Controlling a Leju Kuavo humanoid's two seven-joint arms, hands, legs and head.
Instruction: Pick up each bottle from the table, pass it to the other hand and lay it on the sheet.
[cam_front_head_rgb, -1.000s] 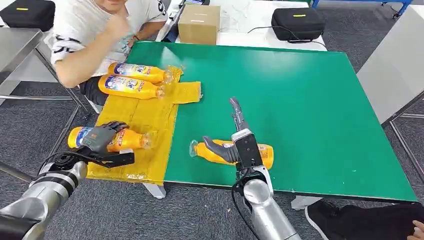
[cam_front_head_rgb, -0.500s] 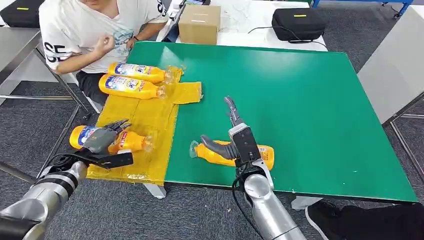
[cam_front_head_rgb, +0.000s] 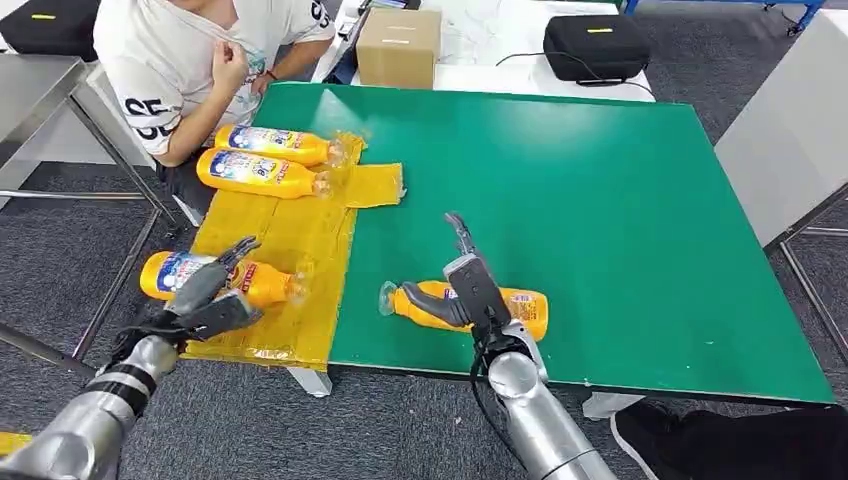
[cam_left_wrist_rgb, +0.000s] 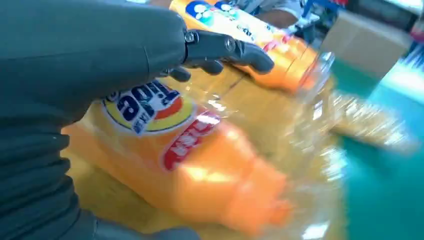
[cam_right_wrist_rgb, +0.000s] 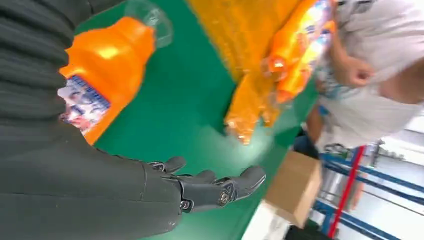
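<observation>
The yellow sheet (cam_front_head_rgb: 285, 240) served as the landmark: it hung over the near left side of the green worktop (cam_front_head_rgb: 600, 200), and three orange bottles lay on it, two side by side (cam_front_head_rgb: 268, 160) at its far end close to a seated person (cam_front_head_rgb: 190, 60), and one (cam_front_head_rgb: 225, 278) at its near end. A fourth bottle (cam_front_head_rgb: 470, 308) lay on its side on the bare worktop, well to the right of the sheet, cap pointing toward it. The left hand (cam_front_head_rgb: 212, 290) hovered over the near-end bottle with its fingers (cam_left_wrist_rgb: 227, 50) spread wide and holding nothing; a second earlier they had been curled down on that bottle, so the hand had let go and lifted a little, and the bottle stayed where it lay. The right hand (cam_front_head_rgb: 468, 285) sat over the fourth bottle, thumb above its neck side and fingers (cam_right_wrist_rgb: 220, 187) stretched out straight past it, not closed; it had drawn slightly nearer since the earlier frame, and the person's arm had also pulled back. The risk I judged greatest was the round bottle rolling or skidding away as the fingers closed. The released bottle, lying near the sheet's overhanging edge, might also roll off if nudged.
</observation>
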